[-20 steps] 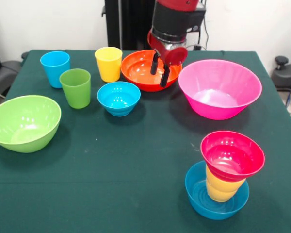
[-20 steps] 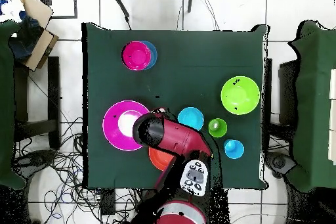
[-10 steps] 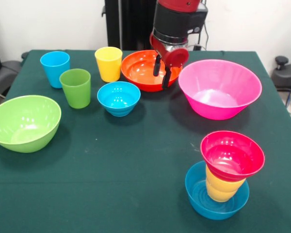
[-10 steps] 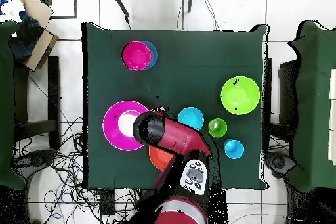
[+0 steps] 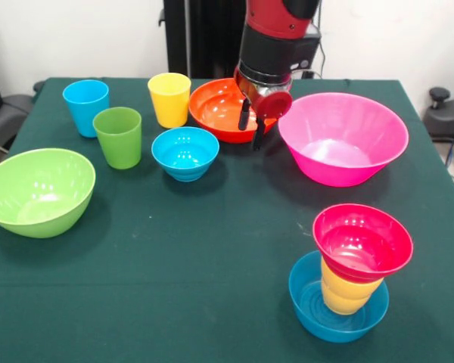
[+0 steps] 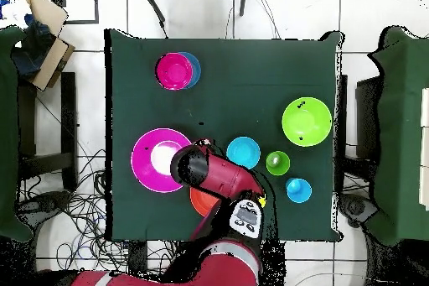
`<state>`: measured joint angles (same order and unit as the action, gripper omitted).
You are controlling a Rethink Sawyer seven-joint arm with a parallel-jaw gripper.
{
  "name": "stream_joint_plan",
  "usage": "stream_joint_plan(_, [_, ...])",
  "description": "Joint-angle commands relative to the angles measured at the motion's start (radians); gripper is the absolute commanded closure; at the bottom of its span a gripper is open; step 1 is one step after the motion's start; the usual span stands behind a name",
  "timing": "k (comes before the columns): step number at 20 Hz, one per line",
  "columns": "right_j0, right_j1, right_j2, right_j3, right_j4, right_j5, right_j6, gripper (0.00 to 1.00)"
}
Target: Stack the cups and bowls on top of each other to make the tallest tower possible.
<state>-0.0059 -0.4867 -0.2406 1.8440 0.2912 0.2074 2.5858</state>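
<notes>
Green cloth covers the table (image 5: 212, 249), and on it the only stack so far is a small one at the front-view near right: a red bowl (image 5: 362, 242) on a squat yellow-orange cup (image 5: 348, 295) inside a blue bowl (image 5: 337, 306). Everything else stands loose: pink bowl (image 5: 342, 136), orange bowl (image 5: 225, 110), second blue bowl (image 5: 185, 152), lime bowl (image 5: 38, 189), and the blue (image 5: 85, 106), green (image 5: 119, 136) and yellow (image 5: 169, 98) cups. The gripper (image 5: 250, 125) hangs at the orange bowl's rim, fingers apart and holding nothing, so most of the tower remains unbuilt.

The tool (image 5: 250, 130) (fingers apart) hangs just in front of the orange bowl (image 5: 221, 109).
</notes>
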Motion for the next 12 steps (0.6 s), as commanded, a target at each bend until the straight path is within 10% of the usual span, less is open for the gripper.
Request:
stream_joint_plan(1, [-0.007,0.064,0.107,0.058,0.049,-0.042,0.170,0.00])
stream_joint_plan(12, [-0.012,0.081,0.116,0.057,0.057,-0.069,0.159,0.00])
